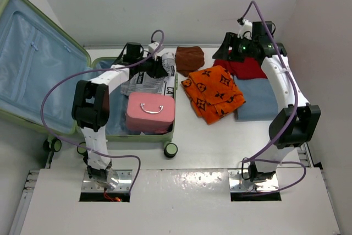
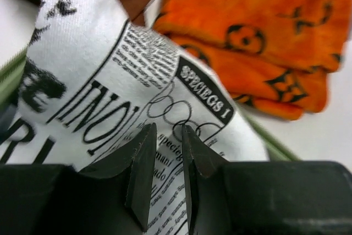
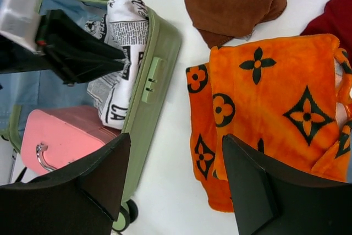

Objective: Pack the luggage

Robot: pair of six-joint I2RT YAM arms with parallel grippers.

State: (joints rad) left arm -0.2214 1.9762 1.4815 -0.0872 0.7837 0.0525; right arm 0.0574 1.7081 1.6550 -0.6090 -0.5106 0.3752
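Note:
The pale-green luggage (image 1: 38, 64) lies open at the left, its blue-lined lid raised. Its green rim also shows in the right wrist view (image 3: 154, 86). In its base lie a pink case (image 1: 149, 112) and a newspaper-print cloth (image 1: 144, 85). My left gripper (image 1: 160, 69) is at the base's far right corner, its jaws close together on that cloth (image 2: 110, 81). The gripper's tips (image 2: 165, 130) show print between them. My right gripper (image 1: 224, 52) is open and empty, raised near the far edge of an orange patterned cloth (image 1: 213, 93). In its own view (image 3: 176, 141) bare table shows between the fingers.
A brown cloth (image 1: 190, 58) lies at the back centre. A red cloth (image 1: 247, 69) and a folded grey-blue cloth (image 1: 257, 100) lie at the right, partly under the orange one. A luggage wheel (image 1: 171, 149) sticks out near the front. Walls close in on the left, back and right.

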